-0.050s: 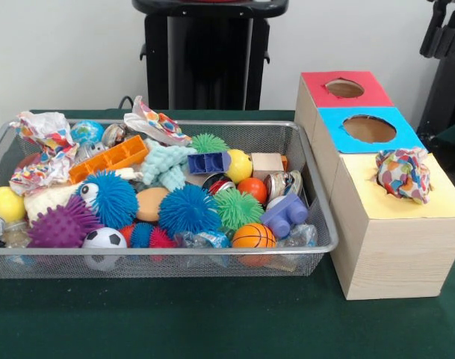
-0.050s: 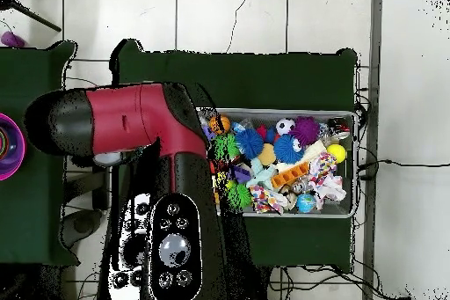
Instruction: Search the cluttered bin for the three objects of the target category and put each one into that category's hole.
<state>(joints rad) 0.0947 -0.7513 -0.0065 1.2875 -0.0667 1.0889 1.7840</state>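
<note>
The gripper itself is visible in the front view at the upper right, empty, though whether it is open or closed cannot be told; overhead, the red arm (image 2: 149,129) covers the sorting box's side of the table. One crumpled patterned wrapper (image 1: 403,173) sits wedged in the yellow hole (image 1: 384,178), apparently not pushed through. Two similar wrappers (image 1: 44,134) (image 1: 154,122) lie at the wire bin's (image 1: 309,196) back edge. The next move likely calls for seating the wedged piece, then reaching back to the bin.

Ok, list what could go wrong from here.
1. The crumpled paper sits on top of the yellow hole, seemingly not dropped through; it may stay stuck or slide off the box.
2. The bin is packed tight, so another paper wad by its wall may be hard to grab without dragging neighbours out.
</note>
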